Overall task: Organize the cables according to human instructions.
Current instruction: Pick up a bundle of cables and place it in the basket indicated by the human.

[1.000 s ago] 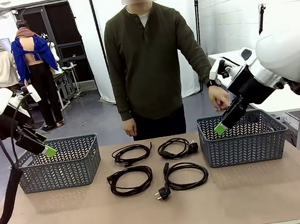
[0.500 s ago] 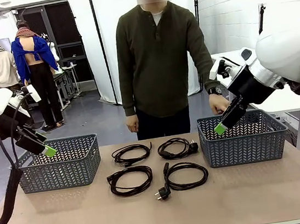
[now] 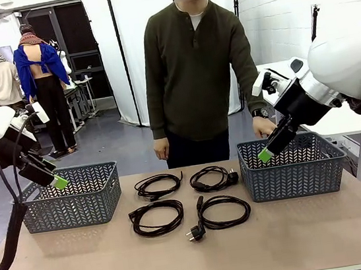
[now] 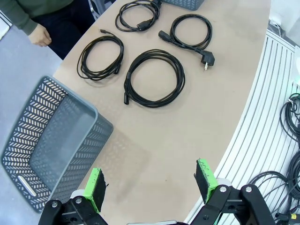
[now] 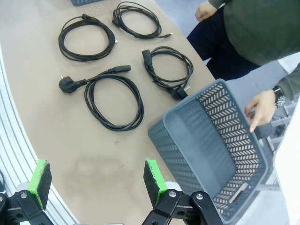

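On the table [image 3: 301, 239], four cables [image 3: 232, 177], two baskets [image 3: 70, 209], left jaws spread, right jaws spread.

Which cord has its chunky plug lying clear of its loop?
The near-right cord in the front view: its plug lies left of the loop on a tail. The rest keep theirs close.

A: How many cables [image 3: 231, 177] are on the tabletop [image 3: 197, 262]?
B: Four, in two rows of two at the middle.
A: Baskets [image 3: 70, 209]?
B: Two, one toward the left edge, one toward the right.
A: And at the far edge?
B: One person [image 3: 192, 73].
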Available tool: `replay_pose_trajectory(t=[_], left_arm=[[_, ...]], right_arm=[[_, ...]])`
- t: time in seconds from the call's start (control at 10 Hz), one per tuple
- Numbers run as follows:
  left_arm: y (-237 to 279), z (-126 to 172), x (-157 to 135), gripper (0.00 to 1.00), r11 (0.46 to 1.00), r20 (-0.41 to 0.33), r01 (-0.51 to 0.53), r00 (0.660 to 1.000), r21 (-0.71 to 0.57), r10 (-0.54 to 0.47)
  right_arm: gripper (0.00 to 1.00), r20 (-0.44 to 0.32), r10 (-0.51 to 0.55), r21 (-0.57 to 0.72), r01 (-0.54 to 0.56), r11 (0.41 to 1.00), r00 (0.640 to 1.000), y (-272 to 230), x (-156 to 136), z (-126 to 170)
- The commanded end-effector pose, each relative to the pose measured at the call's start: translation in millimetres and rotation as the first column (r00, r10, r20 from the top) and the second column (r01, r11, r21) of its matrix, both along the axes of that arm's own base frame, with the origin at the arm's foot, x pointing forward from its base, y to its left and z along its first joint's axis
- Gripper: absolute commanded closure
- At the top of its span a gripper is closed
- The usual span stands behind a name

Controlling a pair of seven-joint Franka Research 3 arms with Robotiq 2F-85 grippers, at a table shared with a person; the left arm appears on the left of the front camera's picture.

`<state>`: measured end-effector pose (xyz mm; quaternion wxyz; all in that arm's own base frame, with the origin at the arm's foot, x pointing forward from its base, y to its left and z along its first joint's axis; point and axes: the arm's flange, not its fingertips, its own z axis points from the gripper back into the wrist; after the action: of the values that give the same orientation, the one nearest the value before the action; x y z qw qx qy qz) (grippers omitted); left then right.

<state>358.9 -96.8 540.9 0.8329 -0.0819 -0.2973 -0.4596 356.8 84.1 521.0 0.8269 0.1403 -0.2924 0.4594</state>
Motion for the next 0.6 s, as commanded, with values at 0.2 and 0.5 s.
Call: replay_pose_trajectory(t=[0.2,0.5], left_arm=[[0.2,-3.8,1.4,0.00,1.000,0.014,0.006,1.000,-0.015,-0.006],[0.2,-3.8,1.4,0.00,1.000,0.014,0.006,1.000,-0.015,-0.006]], right_arm=[[0.00,-0.001,0.010,0.020,-0.010,1.000,1.000,0.8,1.6,-0.6],[0.00,0.000,0.000,0.000,0.000,1.000,1.000,-0.1,0.0,0.0]])
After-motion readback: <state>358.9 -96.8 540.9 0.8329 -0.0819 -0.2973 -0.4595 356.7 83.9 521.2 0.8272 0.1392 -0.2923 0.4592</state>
